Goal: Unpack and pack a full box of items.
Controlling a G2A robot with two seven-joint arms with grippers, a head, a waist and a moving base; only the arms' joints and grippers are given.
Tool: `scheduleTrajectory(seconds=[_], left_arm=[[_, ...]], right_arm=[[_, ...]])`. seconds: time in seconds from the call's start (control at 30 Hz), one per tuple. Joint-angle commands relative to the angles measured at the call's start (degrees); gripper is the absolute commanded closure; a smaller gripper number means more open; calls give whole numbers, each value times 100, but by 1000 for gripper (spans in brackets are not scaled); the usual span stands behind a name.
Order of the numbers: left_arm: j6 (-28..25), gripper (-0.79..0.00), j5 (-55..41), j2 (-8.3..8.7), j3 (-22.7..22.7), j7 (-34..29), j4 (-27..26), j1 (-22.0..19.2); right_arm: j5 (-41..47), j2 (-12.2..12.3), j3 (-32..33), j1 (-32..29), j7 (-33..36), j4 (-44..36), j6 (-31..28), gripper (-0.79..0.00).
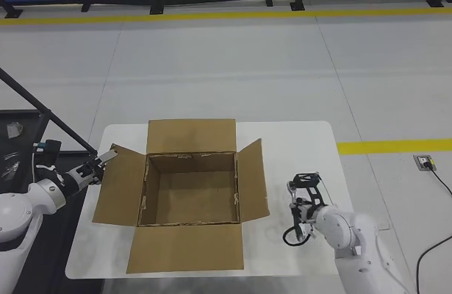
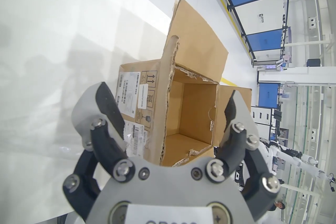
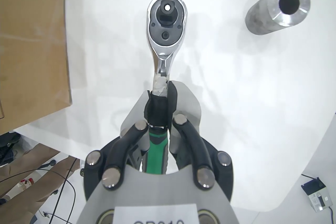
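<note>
Brown cardboard box [image 1: 189, 200]: stands upright at the middle of the white tabletop [image 1: 299, 143]. All four flaps are folded outward and the bare cardboard floor is showing. White printed labels [image 2: 131, 93] are stuck on its outer left wall.

Left tool [image 2: 168, 91]: fingers spread wide. It is level with the box's left side, just beside the outer edge of the left flap. Whether it touches the flap cannot be told.

Right tool [image 3: 162, 101]: pressed together on a ratchet wrench with a chrome head and a green-and-black handle [image 3: 166, 17]. It pinches the wrench at the taped neck, where the handle meets the shank. The tool is over the tabletop to the right of the box, apart from the right flap. The wrench head points away from the tool toward the tabletop. Whether the head rests on the surface cannot be told.

Grey metal cylinder with a dark central bore [image 3: 275, 12]: stands on end on the tabletop near the wrench head, apart from it.
</note>
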Motion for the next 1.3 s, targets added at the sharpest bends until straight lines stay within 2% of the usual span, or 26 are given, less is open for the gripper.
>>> scheduleTrajectory(seconds=[0.0, 0.33, 0.4, 0.43, 0.5, 0.63, 0.77, 0.9, 0.93, 0.97, 1.07, 1.17, 1.27], left_arm=[[0, -785, 0, 0, 0, 0, 0, 0], [0, -785, 0, 0, 0, 0, 0, 0], [0, -785, 0, 0, 0, 0, 0, 0], [0, -785, 0, 0, 0, 0, 0, 0], [0, -785, 0, 0, 0, 0, 0, 0], [0, -785, 0, 0, 0, 0, 0, 0], [0, -785, 0, 0, 0, 0, 0, 0], [0, -785, 0, 0, 0, 0, 0, 0], [0, -785, 0, 0, 0, 0, 0, 0], [-17, -785, -7, -3, 1, 20, -11, 11], [-475, -785, -113, -25, -46, 170, -172, 244], [-737, -785, -321, -46, -262, 556, -349, 565], [-1649, -785, -1139, -71, -664, 454, -347, 993]], right_arm=[[-24, -3, -36, 44, -144, 172, 68, 0], [-34, 10, -66, 180, -424, 626, 263, 0], [-8, 13, -73, 202, -453, 688, 264, -231], [0, 15, -77, 212, -464, 711, 269, -277], [19, 19, -80, 231, -480, 761, 285, -308], [65, 33, -49, 258, -526, 825, 280, -314], [176, 57, 82, 115, -741, 513, 317, -339], [1046, 91, 542, -384, -1195, -704, 2, -360], [1322, 107, 702, -528, -1263, -1038, -159, -493], [1621, 119, 829, -654, -1290, -1382, -338, -776], [2860, 146, 1108, -858, -1132, -2090, -970, -785], [3651, 177, 1145, -746, -742, -2270, -1229, -785], [4248, 207, 911, -323, -69, -2020, -1246, -785]])
